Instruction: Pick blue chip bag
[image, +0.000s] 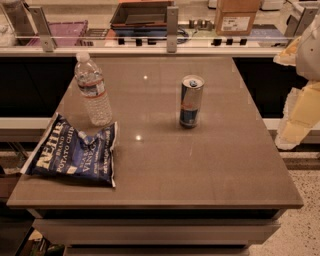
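Note:
The blue chip bag (72, 151) lies flat near the table's front left corner, dark navy with white lettering and white edges. A clear water bottle (93, 90) stands just behind it, touching or nearly touching its top edge. My gripper (291, 131) hangs at the far right of the view, beyond the table's right edge, pale yellow-white and far from the bag. It holds nothing that I can see.
A blue-and-silver drink can (191, 101) stands upright near the table's middle. The brown table (200, 160) fills most of the view. Behind it runs a counter with a dark tray (142, 16) and a cardboard box (236, 17).

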